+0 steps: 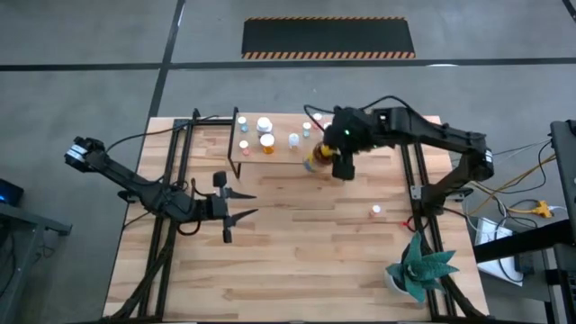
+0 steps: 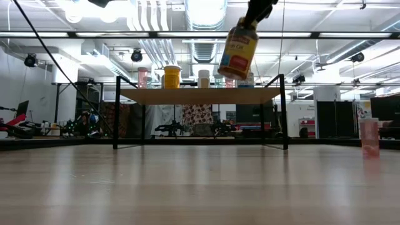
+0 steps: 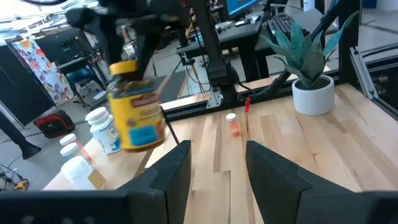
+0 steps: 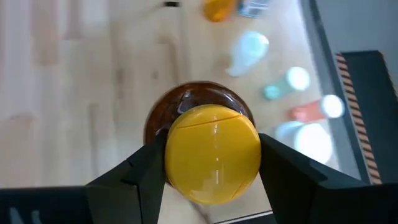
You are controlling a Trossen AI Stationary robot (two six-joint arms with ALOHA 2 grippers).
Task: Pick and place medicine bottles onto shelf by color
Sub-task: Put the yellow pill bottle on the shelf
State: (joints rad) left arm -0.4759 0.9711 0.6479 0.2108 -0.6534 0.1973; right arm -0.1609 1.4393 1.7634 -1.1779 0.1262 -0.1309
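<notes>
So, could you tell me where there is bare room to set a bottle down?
Free: the tabletop between the left gripper and the small red-capped bottle. Crowded: mid-shelf, among the shelf bottles, near the amber bottle gripped by the right gripper.

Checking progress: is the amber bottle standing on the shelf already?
No, the amber bottle hangs tilted above the shelf in the right gripper.

Amber bottle (image 2: pixel 239 51) — yellow label with print, too blurred to read. No other legible text, numbers, signs anywhere.
</notes>
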